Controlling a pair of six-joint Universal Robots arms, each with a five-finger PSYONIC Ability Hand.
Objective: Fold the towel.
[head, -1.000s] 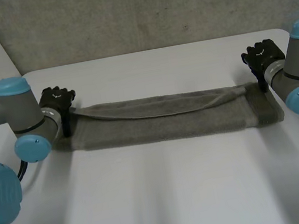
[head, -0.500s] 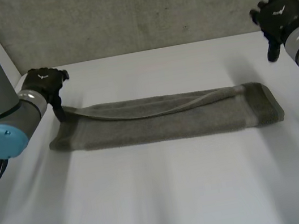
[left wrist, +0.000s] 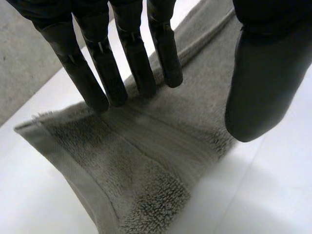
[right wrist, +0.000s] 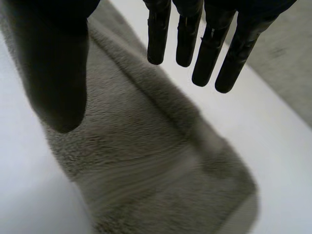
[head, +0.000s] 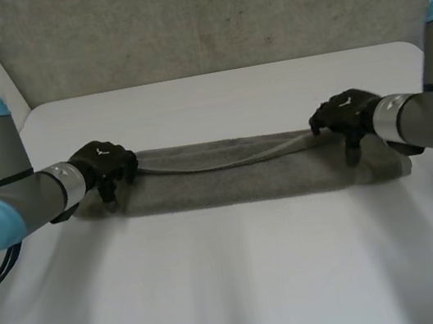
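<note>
A grey towel (head: pixel 244 178) lies folded into a long narrow strip across the white table (head: pixel 246 290), its upper layer's far edge slightly loose. My left hand (head: pixel 102 166) is over the strip's left end. In the left wrist view its straight fingers (left wrist: pixel 92 73) reach down to the towel (left wrist: pixel 146 161) with the thumb spread apart, so the hand is open and pinches nothing. My right hand (head: pixel 347 113) is over the right end. Its fingers (right wrist: pixel 209 53) are straight just above the towel (right wrist: pixel 146 161), thumb apart, also open.
A grey speckled wall (head: pixel 208 14) rises behind the table's far edge. Bare white tabletop stretches in front of the towel toward the near edge. My two forearms come in low from either side.
Both hands were at the towel's far corners, lifted away, then came down and inward over its two ends. The towel's top layer lies as it did before.
</note>
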